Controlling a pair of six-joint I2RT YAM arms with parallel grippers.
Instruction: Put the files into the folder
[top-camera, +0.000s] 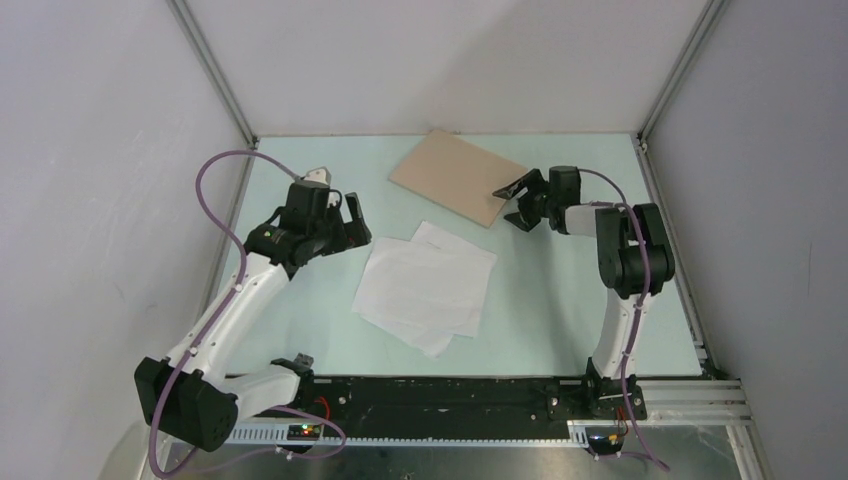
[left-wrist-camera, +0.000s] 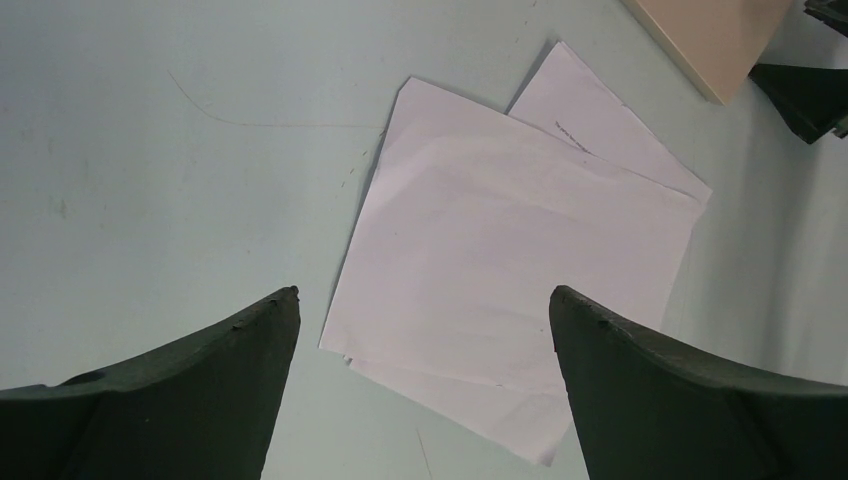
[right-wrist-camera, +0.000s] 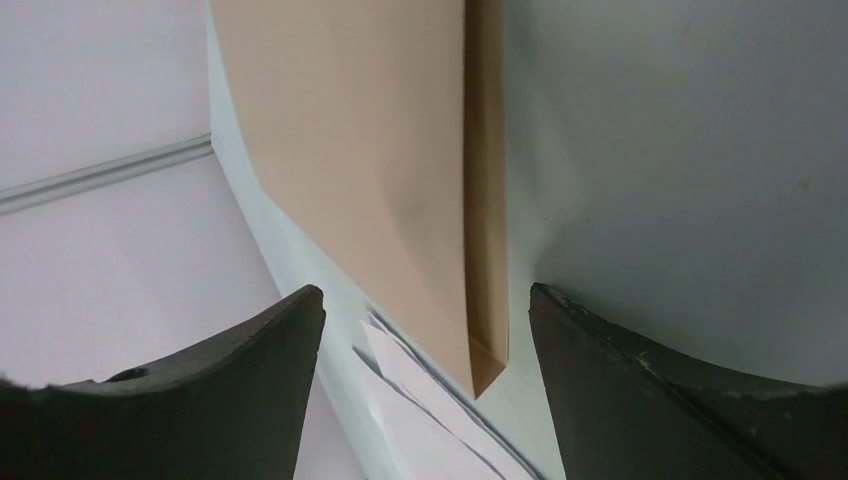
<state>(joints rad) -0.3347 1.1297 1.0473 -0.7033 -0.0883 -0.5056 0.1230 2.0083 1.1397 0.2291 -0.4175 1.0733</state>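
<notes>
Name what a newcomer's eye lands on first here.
A fanned pile of white files lies mid-table, bright against the pale green table. Behind it, towards the back wall, the tan folder lies flat, with the open right gripper at its right corner. The left gripper, open too, hovers left of the files.

The left arm (top-camera: 238, 292) leans forward, elbow bent; the left gripper (top-camera: 356, 222) points right, jaws spread wide. The right arm (top-camera: 614, 320) stands upright; the right gripper (top-camera: 517, 206) points left, jaws apart.
</notes>
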